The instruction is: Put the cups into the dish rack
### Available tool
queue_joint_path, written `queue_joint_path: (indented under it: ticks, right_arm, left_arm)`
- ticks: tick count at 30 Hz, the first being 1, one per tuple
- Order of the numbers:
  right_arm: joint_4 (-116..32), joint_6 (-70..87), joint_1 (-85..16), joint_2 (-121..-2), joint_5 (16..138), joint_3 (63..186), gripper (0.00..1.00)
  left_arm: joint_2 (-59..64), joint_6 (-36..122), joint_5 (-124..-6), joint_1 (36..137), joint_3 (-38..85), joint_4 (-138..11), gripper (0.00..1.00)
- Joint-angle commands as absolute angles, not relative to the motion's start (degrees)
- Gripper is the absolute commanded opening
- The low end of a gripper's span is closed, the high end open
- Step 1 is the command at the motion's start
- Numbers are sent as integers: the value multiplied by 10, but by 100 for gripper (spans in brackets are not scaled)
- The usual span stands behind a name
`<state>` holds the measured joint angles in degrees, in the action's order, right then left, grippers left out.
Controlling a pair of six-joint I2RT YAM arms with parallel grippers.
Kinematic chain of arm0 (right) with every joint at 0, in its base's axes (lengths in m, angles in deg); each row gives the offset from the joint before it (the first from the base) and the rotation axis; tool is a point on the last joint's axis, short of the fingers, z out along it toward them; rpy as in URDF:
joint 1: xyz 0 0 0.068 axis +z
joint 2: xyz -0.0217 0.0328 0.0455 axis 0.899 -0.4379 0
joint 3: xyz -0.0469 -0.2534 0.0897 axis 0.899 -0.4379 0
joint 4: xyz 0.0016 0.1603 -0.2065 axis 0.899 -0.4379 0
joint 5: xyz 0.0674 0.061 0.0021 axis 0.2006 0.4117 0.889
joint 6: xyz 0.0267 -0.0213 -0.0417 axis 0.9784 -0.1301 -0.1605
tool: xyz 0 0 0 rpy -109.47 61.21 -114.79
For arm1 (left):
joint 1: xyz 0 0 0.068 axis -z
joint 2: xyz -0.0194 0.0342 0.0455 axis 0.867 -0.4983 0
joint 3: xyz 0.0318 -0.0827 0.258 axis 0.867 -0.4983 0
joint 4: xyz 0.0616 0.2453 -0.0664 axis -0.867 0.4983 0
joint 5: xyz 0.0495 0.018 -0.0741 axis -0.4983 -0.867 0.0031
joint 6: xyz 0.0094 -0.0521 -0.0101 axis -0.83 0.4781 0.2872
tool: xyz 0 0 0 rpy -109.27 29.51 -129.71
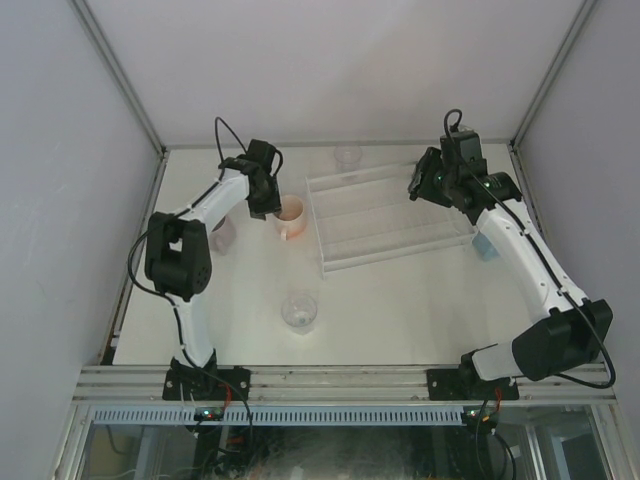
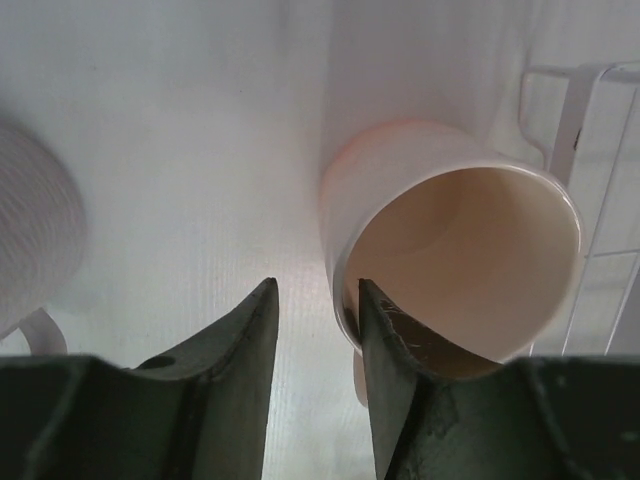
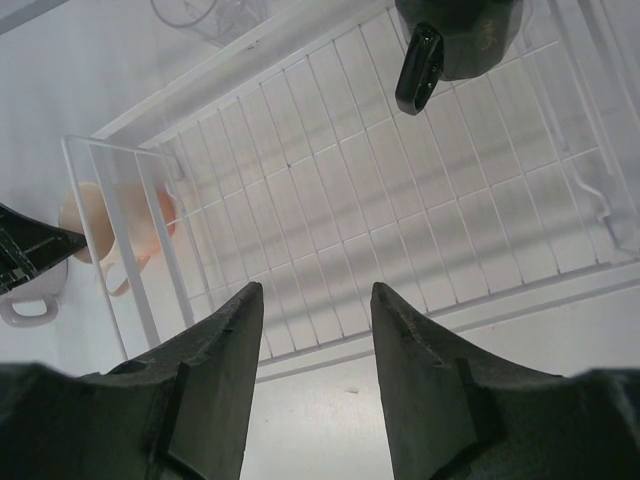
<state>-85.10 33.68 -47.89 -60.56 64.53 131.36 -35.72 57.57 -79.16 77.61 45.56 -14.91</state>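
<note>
One peach mug [image 2: 450, 260] stands mouth up on the tabletop [image 1: 400, 310], just left of the rack [image 1: 380, 215]. L pincer [image 2: 318, 290], part open and empty, has the mug's near wall in its gap; L arm nearer. R pincer [image 3: 317, 295] hangs open and empty over the rack.

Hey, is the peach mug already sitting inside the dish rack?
No, the peach mug stands outside the dish rack, just beyond its left end wall.

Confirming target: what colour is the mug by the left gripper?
Peach-pink mug; left wrist view shows it best.
</note>
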Motion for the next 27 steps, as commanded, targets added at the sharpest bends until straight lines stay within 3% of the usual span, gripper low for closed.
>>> queue_joint_path:
  ticks: [1, 8, 15, 27]
  right_arm:
    - [-844, 325, -479, -578, 648, 1312, 47]
    - [-849, 322, -478, -567, 647, 1312, 46]
    - [-855, 317, -475, -556, 652, 1312, 45]
    - [-849, 317, -496, -566, 889, 1334, 45]
  left_arm:
    - [-363, 578, -801, 778, 476, -170, 39]
    - [-377, 587, -796, 778, 482, -176, 25]
    - [-373, 594, -791, 779, 476, -184, 1]
    - [-145, 627, -742, 749, 365, -234, 0]
